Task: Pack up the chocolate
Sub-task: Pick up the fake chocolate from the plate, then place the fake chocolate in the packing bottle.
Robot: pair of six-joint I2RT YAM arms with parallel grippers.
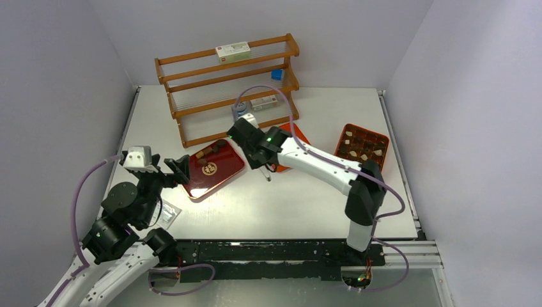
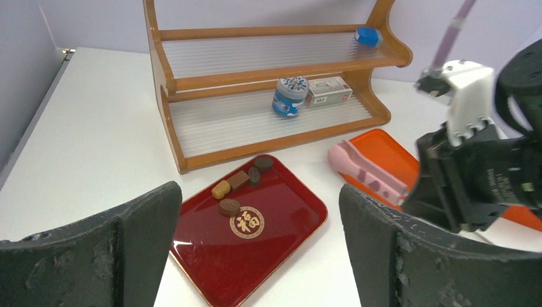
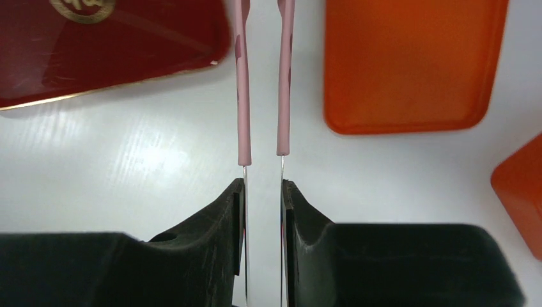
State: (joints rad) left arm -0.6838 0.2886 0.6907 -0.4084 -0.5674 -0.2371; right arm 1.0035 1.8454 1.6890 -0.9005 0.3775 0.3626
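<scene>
Chocolate: a few pieces at far corner of red tray, more in compartment box far right. Left gripper just beside tray's left edge.

Left wrist: jaws spread wide, nothing between.

Right wrist: right gripper pinched narrow on pink tongs, over table between red tray and orange tray.

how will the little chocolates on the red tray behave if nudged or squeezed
The chocolates look small and light, so a nudge would likely skate them across the glossy red tray. The rounded ones may roll; the flat block less so. The pink tongs are thin-armed, so a hard squeeze could pop a piece out sideways.
</scene>
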